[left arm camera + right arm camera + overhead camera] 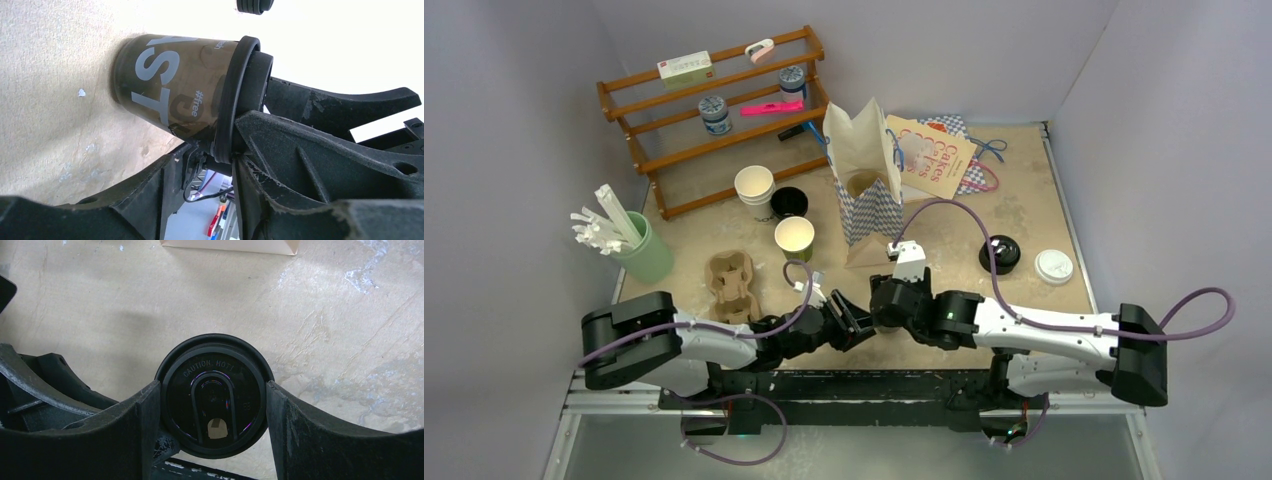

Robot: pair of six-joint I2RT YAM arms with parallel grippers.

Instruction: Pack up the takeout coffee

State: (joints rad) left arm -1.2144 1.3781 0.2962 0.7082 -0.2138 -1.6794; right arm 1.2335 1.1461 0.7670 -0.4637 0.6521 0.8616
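Observation:
The takeout coffee (pixel 165 85) is a small black paper cup with grey lettering, standing on the table with its black sip lid (pixel 215 395) on. My right gripper (pixel 212 390) comes from above and is shut on the lid's rim, one finger on each side. In the top view the right gripper (pixel 886 305) hides the cup, near the table's front middle. My left gripper (pixel 852 318) is just to its left. In the left wrist view the left gripper (pixel 210 150) is open, its fingertips beside the cup's side at the lid rim, not clamped on it.
An open paper bag (pixel 864 175) with a blue check base stands behind the grippers. A cardboard cup carrier (pixel 729 285), a green cup (pixel 794 238), stacked white cups (pixel 754 190) and another black cup (pixel 789 202) are left. A black lid (pixel 1000 254) and a white lid (pixel 1054 266) lie right.

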